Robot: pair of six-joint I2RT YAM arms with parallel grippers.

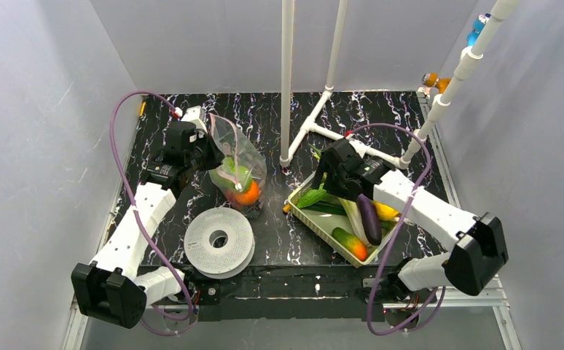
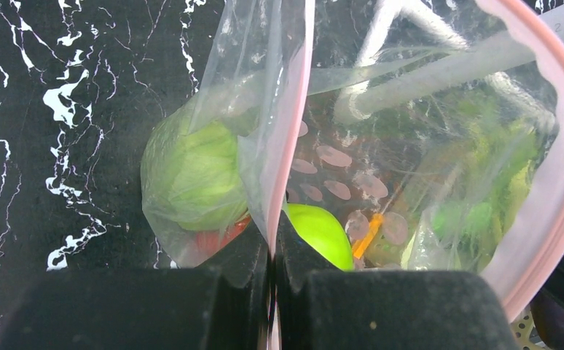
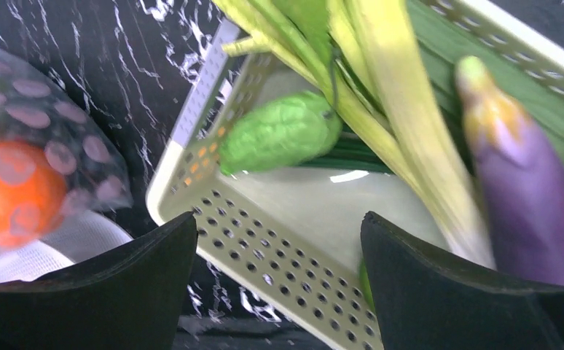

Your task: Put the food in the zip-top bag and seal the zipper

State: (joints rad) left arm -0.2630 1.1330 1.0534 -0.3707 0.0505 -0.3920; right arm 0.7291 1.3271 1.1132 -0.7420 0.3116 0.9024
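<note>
Task partly done. Left hand (image 2: pixel 272 240) pressed together, pinching one wall of the zip-top bag (image 1: pixel 237 157) at its mouth, the pink zipper (image 2: pixel 556 182) curving away ahead and to the right of the fingers, unsealed, mouth gaping. Inside the bag, ahead of that hand: green apple (image 2: pixel 323 233), an orange (image 1: pixel 248 193), a pale green cabbage (image 2: pixel 192 175) and a glimpse of something red beneath it. Right hand (image 3: pixel 279 240) spread and empty, held over the far left part of the tray (image 3: pixel 213 95). A crinkled green bitter melon (image 3: pixel 279 131) lay just ahead of its fingers, leeks (image 3: pixel 403 109) beyond, purple eggplant (image 3: pixel 527 197) off to its right; none yet bagged. Top view showed a yellow piece (image 1: pixel 386 211) and a red-green one (image 1: pixel 352 242) also in the tray. Judged: roughly a third loaded; remaining food to transfer, then the seal to press.
</note>
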